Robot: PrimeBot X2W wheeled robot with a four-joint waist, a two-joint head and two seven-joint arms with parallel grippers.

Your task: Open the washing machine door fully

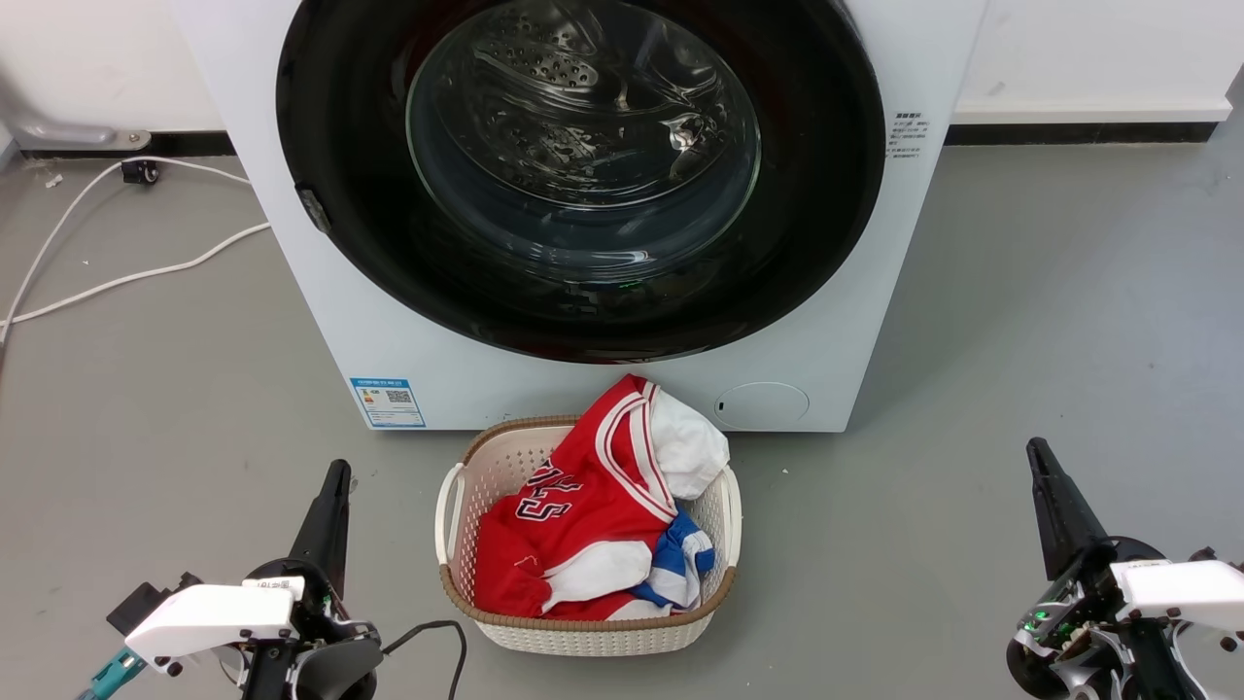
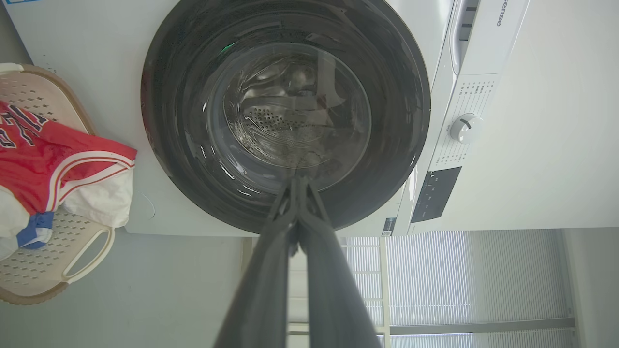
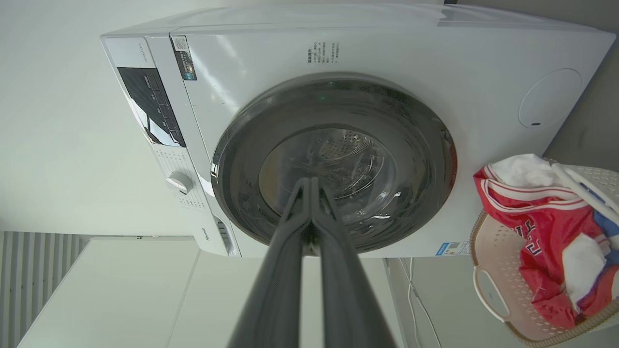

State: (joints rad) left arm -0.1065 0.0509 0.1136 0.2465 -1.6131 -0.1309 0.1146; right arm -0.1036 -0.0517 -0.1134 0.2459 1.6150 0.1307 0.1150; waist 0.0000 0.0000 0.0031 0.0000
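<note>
The white washing machine (image 1: pixel 292 321) stands straight ahead on the grey floor. Its door (image 1: pixel 826 194), a big glossy black disc with a clear glass bowl at its centre, lies flat against the front, closed; the steel drum shows through the glass. The same door (image 2: pixel 164 121) faces the left wrist view, and the right wrist view looks at the door (image 3: pixel 425 159) too. My left gripper (image 1: pixel 338 471) hangs low at the left, shut and empty, well short of the machine. My right gripper (image 1: pixel 1036 448) is low at the right, also shut and empty.
A cream laundry basket (image 1: pixel 583 637) holding a red jersey (image 1: pixel 573 515) and other clothes sits on the floor right before the machine, between my arms. White cables (image 1: pixel 126 277) trail over the floor at the left. A wall runs behind the machine.
</note>
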